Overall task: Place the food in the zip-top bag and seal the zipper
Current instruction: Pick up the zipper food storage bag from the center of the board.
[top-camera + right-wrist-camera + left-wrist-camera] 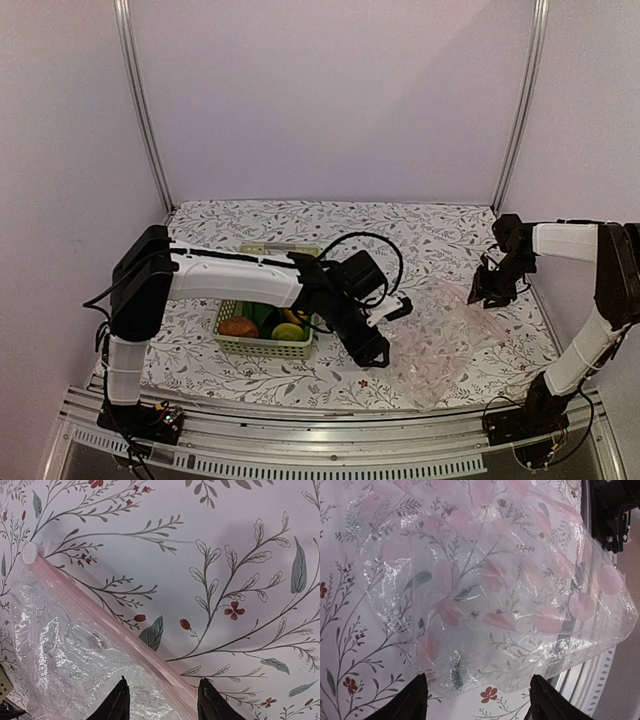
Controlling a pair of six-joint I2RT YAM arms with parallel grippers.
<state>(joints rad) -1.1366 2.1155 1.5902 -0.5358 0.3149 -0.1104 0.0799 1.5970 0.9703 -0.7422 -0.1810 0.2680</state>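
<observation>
The table under a floral-printed cloth [440, 225] carries everything, and the transparent, crinkly zip-top bag [445, 345] lies limp and flat at about four o'clock from its middle. At nine o'clock from the bag stands the pale green lattice plastic basket [262, 347], and the small toy produce [240, 327] sits inside it: orange, yellow and green pieces, none of them in the bag. The left gripper [477, 685] hovers low at the bag's nine o'clock edge, its fingers spread wide with nothing between them. The right gripper [162, 687] hangs over the bag's one o'clock corner, also released, its fingers parted astride the thin pinkish press-seal zipper [110, 617] without pinching it. The strip runs straight from a small white round end piece [30, 552] at ten o'clock in the right wrist view down toward the fingertips. By the look of it, the step in hand is readying the bag rather than loading it. The next move probably calls for one gripper to take one lip at the mouth and lift it open. The film is slippery and crumples easily, so a pinch close to the strip seems safest. The other arm could then fetch food from the basket.
</observation>
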